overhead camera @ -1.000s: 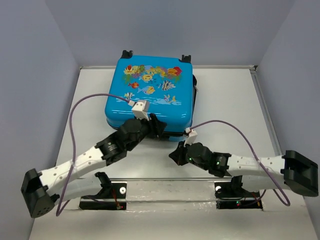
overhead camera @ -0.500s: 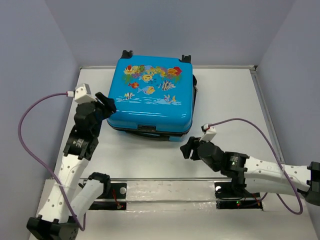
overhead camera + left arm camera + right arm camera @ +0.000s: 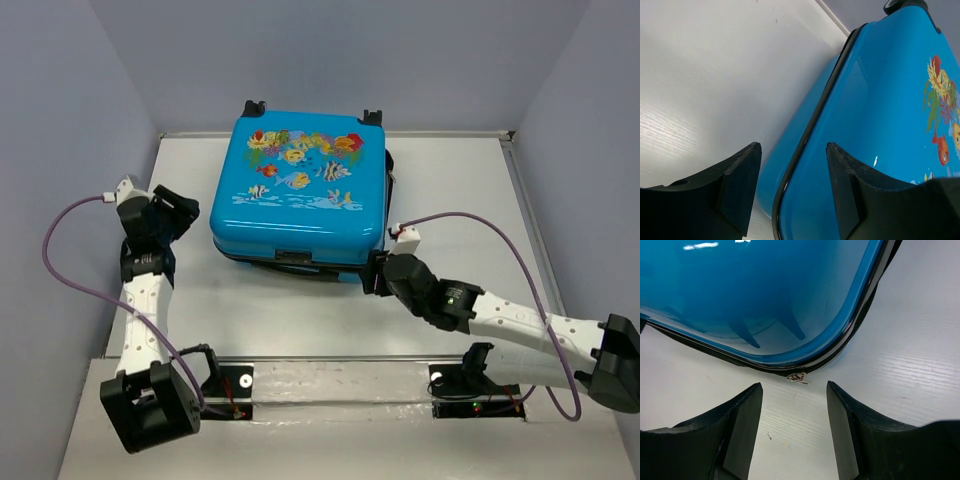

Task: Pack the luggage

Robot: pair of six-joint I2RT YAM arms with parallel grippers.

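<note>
The luggage (image 3: 298,190) is awaiting zipping: the right end effector (image 3: 794,405), gaping and empty, should be centring on the apparent zipper pull (image 3: 796,377).

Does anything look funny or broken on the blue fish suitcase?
Nothing looks broken. On the suitcase the lid sits a bit crooked on the bottom half: a black edge pokes out on the right arm's side. The zipper pull lies at the near corner, before the open right claw.

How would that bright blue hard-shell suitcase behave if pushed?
Probably stiff: the bright blue hard-shell suitcase keeps a crisp moulded shape. Its glossy, reflective shell looks slippery. Lying flat, it would likely slide, not tip.
</note>
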